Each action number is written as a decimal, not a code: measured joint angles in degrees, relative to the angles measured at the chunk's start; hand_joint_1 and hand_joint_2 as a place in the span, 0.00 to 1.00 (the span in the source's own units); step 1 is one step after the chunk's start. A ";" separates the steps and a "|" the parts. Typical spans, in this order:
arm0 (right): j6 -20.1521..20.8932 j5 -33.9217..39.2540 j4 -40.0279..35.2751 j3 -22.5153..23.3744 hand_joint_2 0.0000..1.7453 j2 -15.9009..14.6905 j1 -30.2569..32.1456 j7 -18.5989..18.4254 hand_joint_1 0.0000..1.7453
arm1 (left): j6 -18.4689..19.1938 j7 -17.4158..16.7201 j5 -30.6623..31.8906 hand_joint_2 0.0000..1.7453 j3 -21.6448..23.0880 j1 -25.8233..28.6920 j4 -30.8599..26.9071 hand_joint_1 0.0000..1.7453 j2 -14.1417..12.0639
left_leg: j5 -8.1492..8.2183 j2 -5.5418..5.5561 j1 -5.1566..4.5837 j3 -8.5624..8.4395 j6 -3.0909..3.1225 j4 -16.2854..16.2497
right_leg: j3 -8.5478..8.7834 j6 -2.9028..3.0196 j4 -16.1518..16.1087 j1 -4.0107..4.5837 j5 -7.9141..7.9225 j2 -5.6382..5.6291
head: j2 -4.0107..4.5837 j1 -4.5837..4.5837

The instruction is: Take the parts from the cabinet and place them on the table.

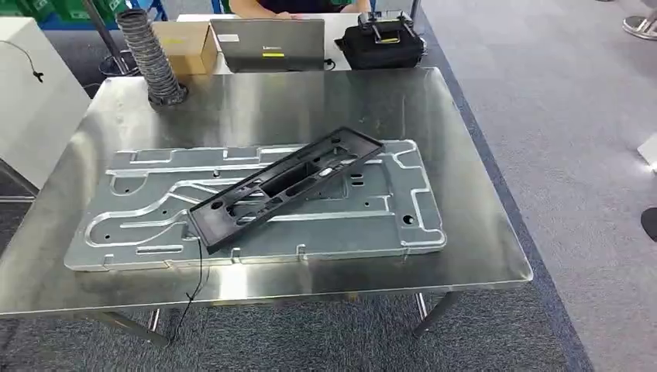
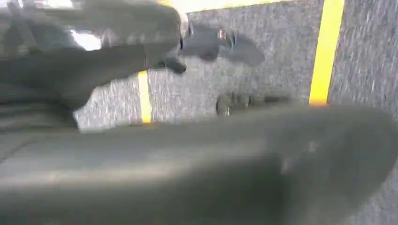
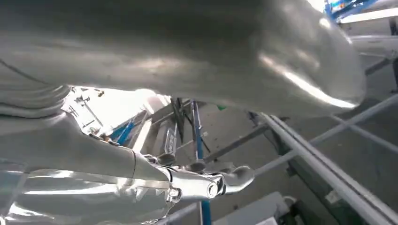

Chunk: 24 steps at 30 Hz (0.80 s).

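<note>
A long black plastic frame part (image 1: pixel 283 186) lies slantwise on a large silver machined plate (image 1: pixel 155 217), which lies flat on the steel table (image 1: pixel 310 101). In the left wrist view my left hand (image 2: pixel 56 103) is blurred over grey carpet with yellow lines; its thick thumb (image 2: pixel 211 164) and dark fingers (image 2: pixel 117 51) are apart with nothing between them. My right hand (image 3: pixel 94 140) has its thumb (image 3: pixel 187 51) well apart from its silver fingers (image 3: pixel 202 185) and holds nothing; metal rails lie beyond it.
At the table's far edge stand a ribbed grey hose (image 1: pixel 151 54), a cardboard box (image 1: pixel 186 43), a laptop (image 1: pixel 267 45) and a black bag (image 1: pixel 383 43), with a person (image 1: pixel 298 6) behind. A thin cable (image 1: pixel 190 294) hangs over the front edge. A white unit (image 1: pixel 31 101) stands at the left.
</note>
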<state>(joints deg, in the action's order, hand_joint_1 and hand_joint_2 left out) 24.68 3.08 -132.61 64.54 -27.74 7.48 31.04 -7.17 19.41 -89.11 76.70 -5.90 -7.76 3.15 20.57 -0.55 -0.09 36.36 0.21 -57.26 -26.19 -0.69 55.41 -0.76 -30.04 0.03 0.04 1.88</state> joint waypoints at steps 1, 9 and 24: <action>-0.04 -0.17 0.02 0.00 0.00 0.30 0.15 0.00 0.00 | -0.04 -0.04 0.00 0.00 -0.15 0.05 0.00 0.00 0.00 | 1.32 0.11 0.26 0.39 -0.26 -0.89 | -0.34 0.51 -0.15 -0.30 0.74 0.27 | 0.00 0.00; -0.17 -3.15 0.52 0.00 0.00 6.84 1.76 2.84 0.00 | -0.55 -0.15 0.00 0.00 -1.31 0.26 0.00 0.00 0.00 | 8.77 0.15 0.08 -2.53 0.00 -9.92 | -5.12 1.21 0.70 0.59 3.89 0.09 | 0.00 0.00; 8.53 -8.03 7.86 5.32 0.00 19.01 -0.20 3.06 0.00 | -1.25 -0.50 0.00 0.00 -2.25 0.33 0.00 0.00 0.11 | 4.02 -0.30 -0.06 -4.09 2.32 1.29 | -6.10 -3.01 10.82 -0.99 -1.05 0.06 | 0.00 0.00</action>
<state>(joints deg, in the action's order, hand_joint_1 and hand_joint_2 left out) 33.21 -4.94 -124.74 69.87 -8.73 7.28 34.10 -8.42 18.91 -89.11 74.44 -5.57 -7.76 3.26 24.59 -0.85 -0.15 32.26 2.53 -55.97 -32.29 -3.69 66.23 -1.75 -31.09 0.09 0.04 1.88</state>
